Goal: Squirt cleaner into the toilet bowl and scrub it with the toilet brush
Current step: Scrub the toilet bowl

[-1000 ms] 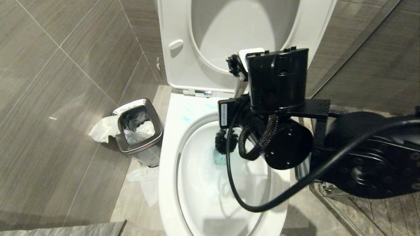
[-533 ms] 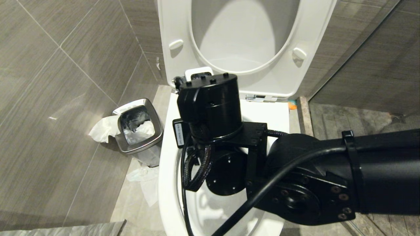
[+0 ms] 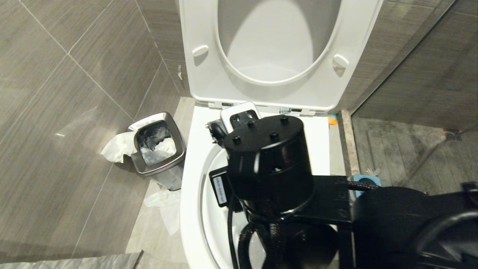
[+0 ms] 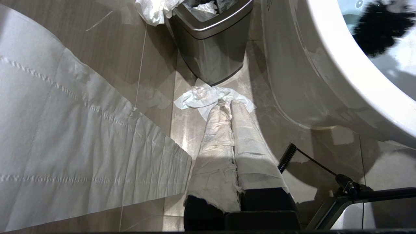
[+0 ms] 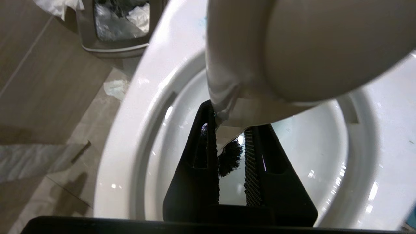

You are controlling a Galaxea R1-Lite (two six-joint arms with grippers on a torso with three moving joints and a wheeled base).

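Observation:
The white toilet bowl (image 3: 192, 175) stands with its seat and lid raised. My right arm (image 3: 269, 164) hangs over the bowl and hides its inside and the gripper in the head view. In the right wrist view my right gripper (image 5: 232, 123) is shut on the white handle of the toilet brush (image 5: 292, 48). The black bristles (image 5: 230, 156) show between the fingers, low inside the bowl (image 5: 123, 136). A faint blue fleck of cleaner (image 5: 204, 22) marks the rim. My left gripper (image 4: 230, 104), wrapped in tissue, is shut and points at the floor beside the bowl (image 4: 325, 74).
A chrome waste bin (image 3: 158, 147) full of paper stands left of the toilet, with crumpled tissue (image 3: 166, 209) on the floor by it. A paper sheet (image 4: 65, 146) hangs close to the left arm. A blue brush holder (image 3: 364, 181) sits right of the bowl, by the glass wall.
My right arm has swept from the bowl's back right across to its left and then nearer, holding the brush. The bristles seen a second ago are now hidden under the wrist.

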